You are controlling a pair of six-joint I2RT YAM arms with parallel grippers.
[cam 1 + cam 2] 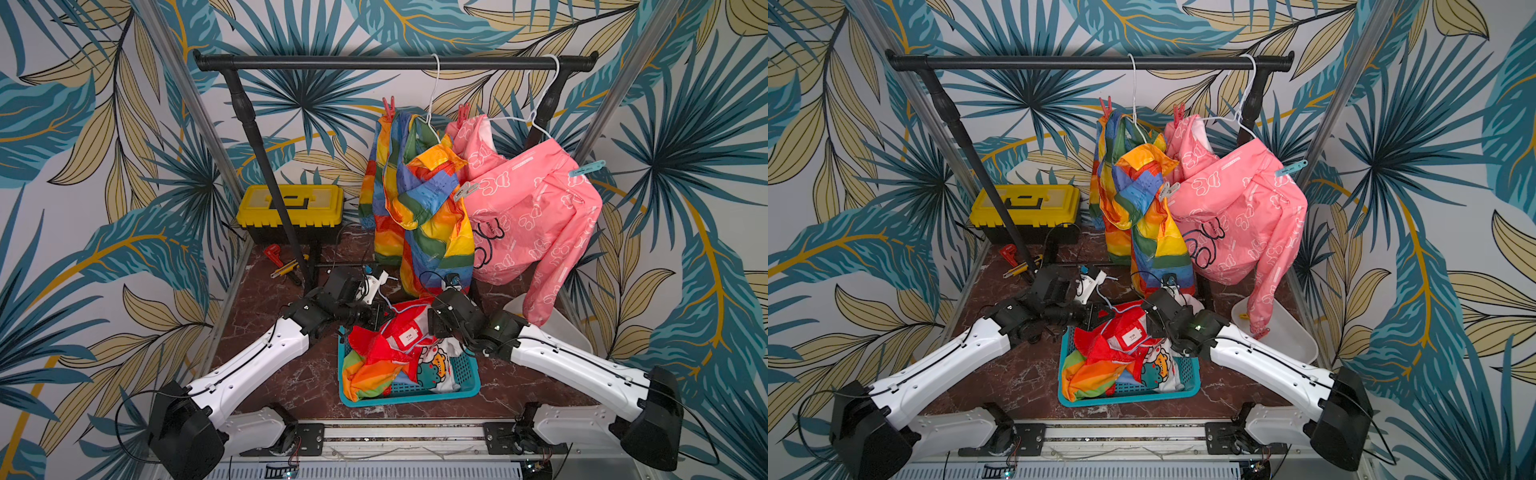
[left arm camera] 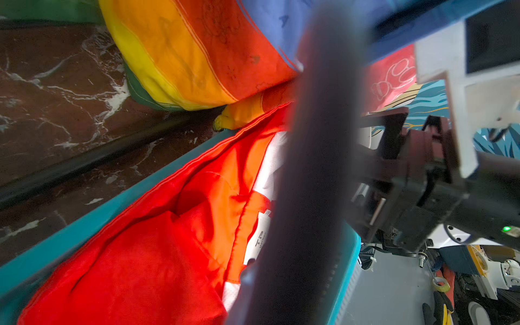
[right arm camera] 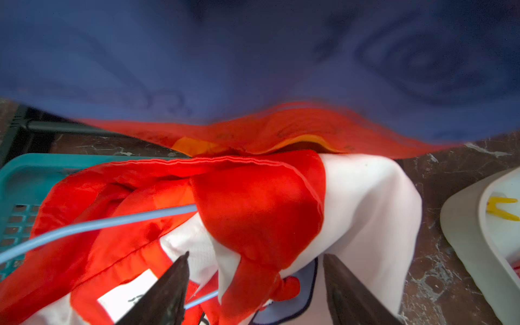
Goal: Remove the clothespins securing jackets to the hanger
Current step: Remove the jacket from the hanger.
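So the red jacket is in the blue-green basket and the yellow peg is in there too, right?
Not quite. The red jacket is in the basket, but the yellow peg is not. It lies in the white tub beside the basket. The right wrist view shows this.

Both top views bright, evenly lit, sharp; aluminium post (image 1: 623, 75) leans at frame edge. Left wrist view: dark bar (image 2: 315, 168) near lens fully blurred, red jacket (image 2: 140, 267) oversaturated. Right wrist view: rainbow-striped jacket (image 3: 253, 56) shadowed, out of focus; marble tabletop (image 3: 450, 253) sharp.
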